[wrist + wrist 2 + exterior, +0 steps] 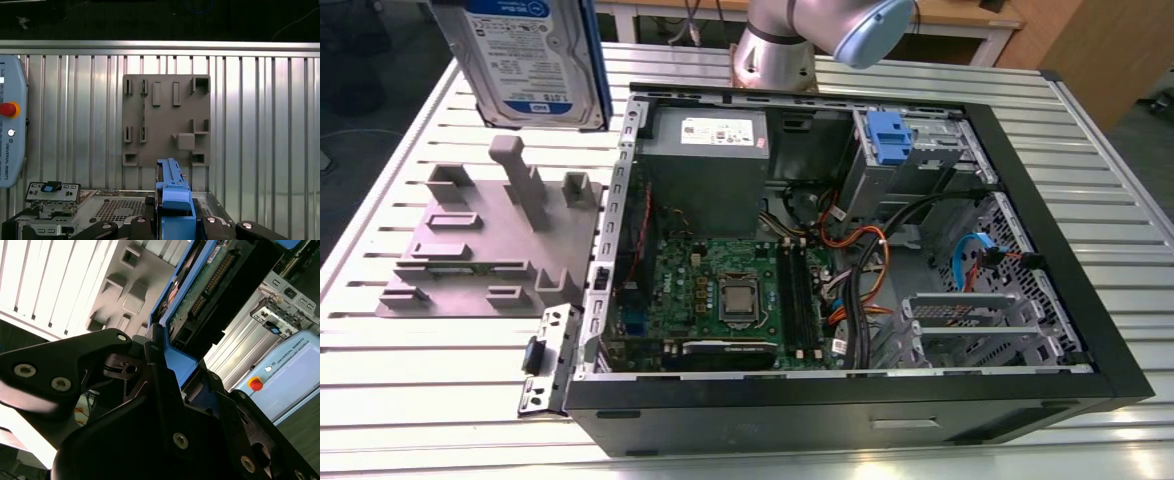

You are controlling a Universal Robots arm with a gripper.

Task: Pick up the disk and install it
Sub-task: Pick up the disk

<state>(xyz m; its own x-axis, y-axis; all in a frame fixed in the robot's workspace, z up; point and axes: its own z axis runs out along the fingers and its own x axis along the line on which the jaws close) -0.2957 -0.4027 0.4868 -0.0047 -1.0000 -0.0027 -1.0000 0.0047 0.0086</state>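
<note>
- The black tool (172, 362) is clamped shut on the blue plastic side rails of the flat rectangular silver disk (531, 60), which has a white-and-blue label.
- The disk is raised clear of the slatted aluminium tabletop (427, 330), near the grey moulded fixture plate (487, 245).
- Just beside the plate stands the open black computer case (854, 400).
- Inside the case are a grey metal box (707, 150), a blue plastic latch (887, 135) and orange and black cables (867, 250).

Bright even light, glare on ribbed table (250, 115) — computer case (787, 410) interior shadowed
</note>
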